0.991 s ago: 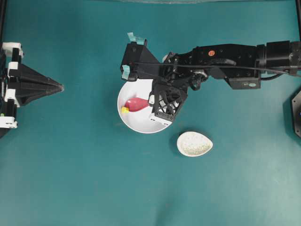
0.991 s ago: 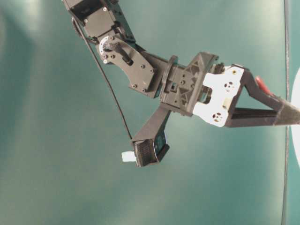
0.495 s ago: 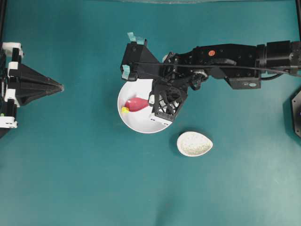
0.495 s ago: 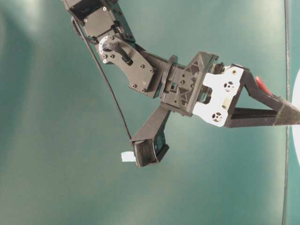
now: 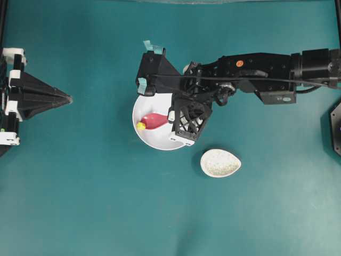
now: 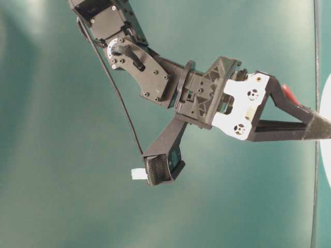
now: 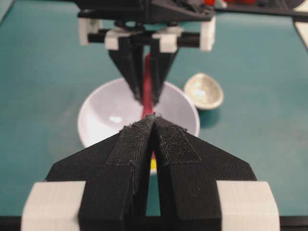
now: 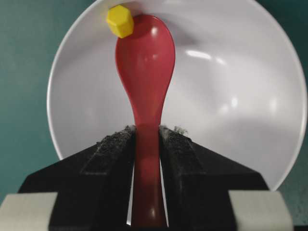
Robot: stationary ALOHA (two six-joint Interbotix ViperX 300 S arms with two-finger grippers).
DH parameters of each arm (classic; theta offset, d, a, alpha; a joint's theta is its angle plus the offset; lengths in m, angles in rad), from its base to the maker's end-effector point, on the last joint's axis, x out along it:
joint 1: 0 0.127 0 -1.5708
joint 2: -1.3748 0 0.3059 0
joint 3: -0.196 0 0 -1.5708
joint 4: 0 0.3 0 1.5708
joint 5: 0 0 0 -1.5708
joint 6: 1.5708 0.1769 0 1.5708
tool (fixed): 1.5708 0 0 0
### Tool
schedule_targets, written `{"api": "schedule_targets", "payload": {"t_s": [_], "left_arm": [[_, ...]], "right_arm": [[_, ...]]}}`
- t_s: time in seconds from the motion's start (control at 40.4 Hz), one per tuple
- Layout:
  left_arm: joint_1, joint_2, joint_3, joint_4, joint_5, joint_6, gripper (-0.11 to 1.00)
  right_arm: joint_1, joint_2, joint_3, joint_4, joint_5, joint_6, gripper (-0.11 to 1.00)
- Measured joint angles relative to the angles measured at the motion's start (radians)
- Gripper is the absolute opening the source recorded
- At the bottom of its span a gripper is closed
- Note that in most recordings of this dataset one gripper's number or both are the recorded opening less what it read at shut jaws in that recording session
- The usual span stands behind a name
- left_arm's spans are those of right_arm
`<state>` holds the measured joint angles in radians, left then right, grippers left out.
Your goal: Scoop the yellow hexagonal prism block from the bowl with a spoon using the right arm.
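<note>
In the right wrist view my right gripper [image 8: 147, 130] is shut on the handle of the pink-red spoon [image 8: 144, 62]. The spoon's scoop reaches across the white bowl [image 8: 231, 72]. The yellow hexagonal prism block [image 8: 120, 21] sits at the left edge of the scoop's tip, close to the bowl's wall. From overhead the spoon [image 5: 154, 120] points left inside the bowl [image 5: 154, 141], with the block [image 5: 140, 126] at its tip. My right gripper [image 5: 171, 118] is over the bowl's right half. My left gripper [image 5: 68, 98] stays shut and empty at the far left.
A small speckled off-white oval dish [image 5: 220, 162] stands on the teal table to the lower right of the bowl. The right arm's black links stretch from the right edge across the upper middle of the overhead view.
The right wrist has shifted slightly, and the spoon tip and block sit a touch lower in the overhead view. The left arm has not moved.
</note>
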<state>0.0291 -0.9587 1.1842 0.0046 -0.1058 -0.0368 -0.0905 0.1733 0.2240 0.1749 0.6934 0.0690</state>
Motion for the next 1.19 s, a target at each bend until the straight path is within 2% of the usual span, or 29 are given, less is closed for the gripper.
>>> {"api": "schedule_targets", "payload": {"t_s": [0.817, 1.189], "left_arm": [[0.0, 0.0, 0.0, -0.002, 0.002, -0.002, -0.01], [0.0, 0.0, 0.0, 0.0, 0.006, -0.002, -0.01]], "right_arm": [[0.011, -0.011, 0.011, 0.0, -0.011, 0.003, 0.22], [0.012, -0.081, 0.103, 0.002, -0.115, 0.014, 0.22]]}}
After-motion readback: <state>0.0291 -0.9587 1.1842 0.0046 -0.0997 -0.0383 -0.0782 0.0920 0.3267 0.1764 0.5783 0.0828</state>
